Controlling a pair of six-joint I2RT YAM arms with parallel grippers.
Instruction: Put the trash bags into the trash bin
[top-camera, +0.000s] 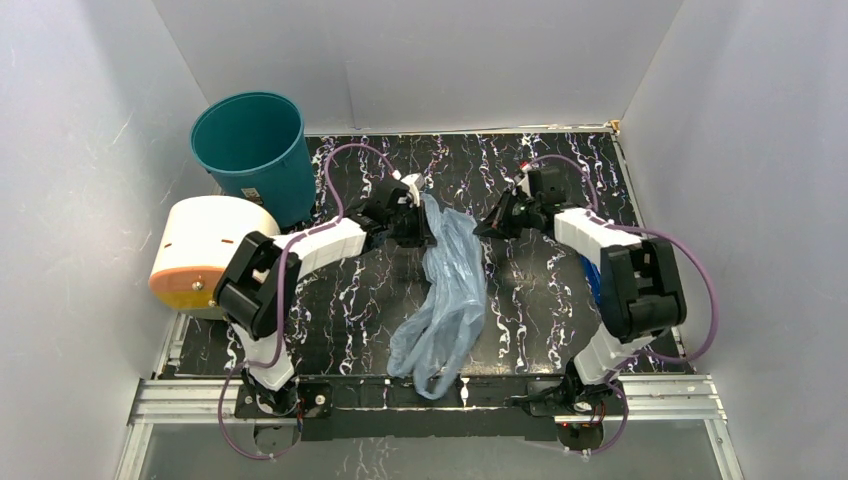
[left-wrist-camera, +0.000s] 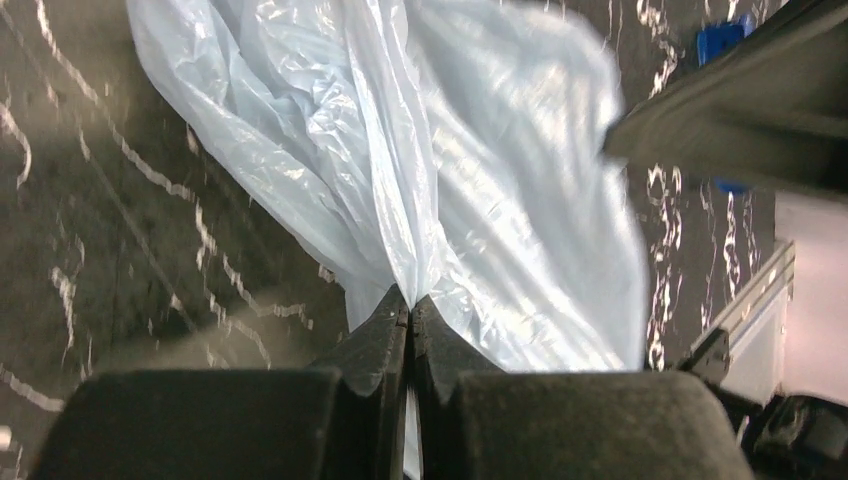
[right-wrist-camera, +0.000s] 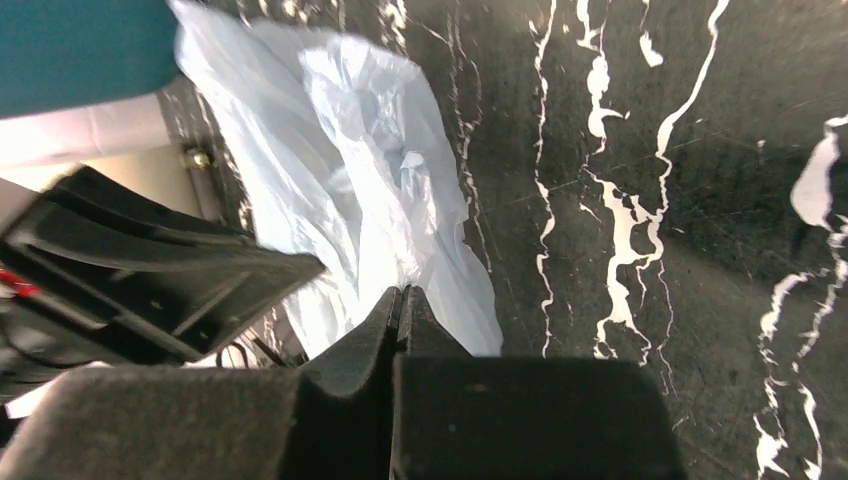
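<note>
Fingers clamped tight: left gripper pinching the bag at centre, right gripper shut and empty beside it, bin far left. Pulling could tear that film.

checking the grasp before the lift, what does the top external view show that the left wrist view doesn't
Only top external: the teal trash bin back left, a cream cylinder beside it, and the whole trash bag trailing to the near edge. Only left wrist: the left gripper shut on a fold of the bag. Both: the light-blue bag on the black marbled table.
</note>
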